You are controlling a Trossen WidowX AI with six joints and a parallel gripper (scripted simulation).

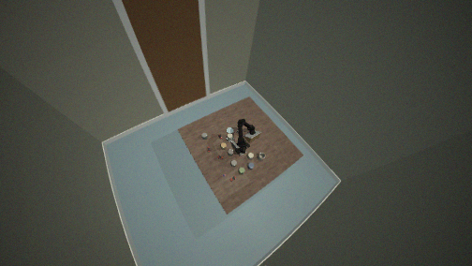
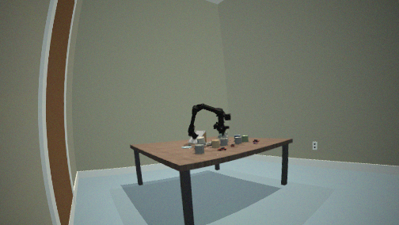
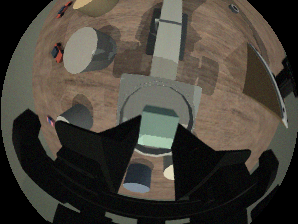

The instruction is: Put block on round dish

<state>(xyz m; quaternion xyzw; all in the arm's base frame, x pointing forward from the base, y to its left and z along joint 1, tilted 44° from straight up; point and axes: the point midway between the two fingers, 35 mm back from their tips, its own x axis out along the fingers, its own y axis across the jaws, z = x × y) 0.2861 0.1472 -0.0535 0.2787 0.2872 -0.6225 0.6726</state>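
A pale green block (image 3: 160, 116) sits at the ringed pan of the balance (image 3: 170, 37) (image 1: 235, 145). My gripper (image 3: 157, 122) (image 1: 241, 151) is shut on it, with a black fingertip against each side; whether the block touches the pan is hard to tell. A cream cup (image 1: 229, 136) (image 2: 201, 140) stands at the balance's other end. A similar cream cup (image 1: 251, 155) (image 3: 170, 173) stands on the table, apart from the balance. The pale round dish (image 1: 229, 130) (image 2: 186, 147) lies on the table beyond the far cup.
Grey cups (image 3: 82, 50) (image 3: 77, 118), a blue cup (image 3: 137, 178) (image 1: 251, 166), a green cup (image 1: 242, 170) and an orange-tan cup (image 1: 224, 145) (image 2: 215, 143) stand around the balance. A tilted panel (image 3: 262, 90) (image 1: 253, 136) stands beside the arm. Small red items (image 3: 58, 52) lie near the grey cups.
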